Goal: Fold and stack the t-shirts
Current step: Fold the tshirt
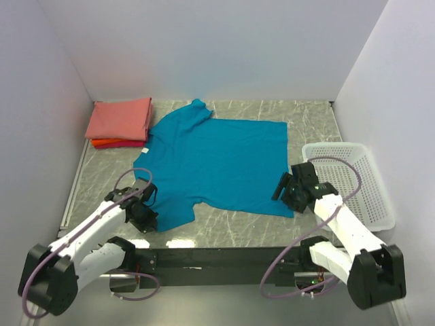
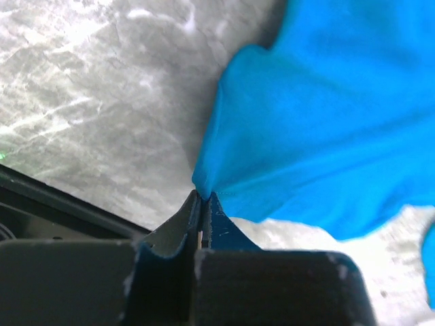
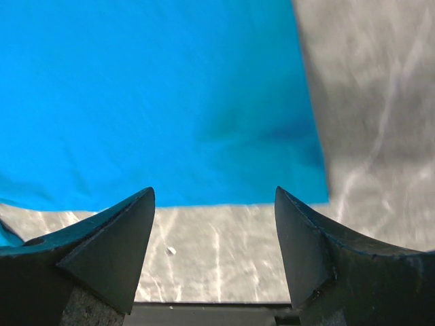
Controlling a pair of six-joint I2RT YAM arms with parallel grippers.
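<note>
Blue shirt (image 1: 217, 163) flat on the table (image 1: 306, 119), my hands at its near corners.
Folded pink and orange shirts (image 1: 121, 122) lie at 10 o'clock; my left hand (image 2: 202, 198) pinches the sleeve at 7, my right hand (image 3: 214, 193), fingers spread, is by the hem at 4.

Four t-shirts are counted on the table (image 1: 231, 227): one teal-blue t-shirt (image 1: 217, 163), one salmon-pink t-shirt (image 1: 121, 119), one orange t-shirt and one crimson t-shirt. One white mesh basket (image 1: 372, 178) is seen. Two claws are counted: the left claw (image 2: 202, 197) and the right claw (image 3: 214, 193).
</note>
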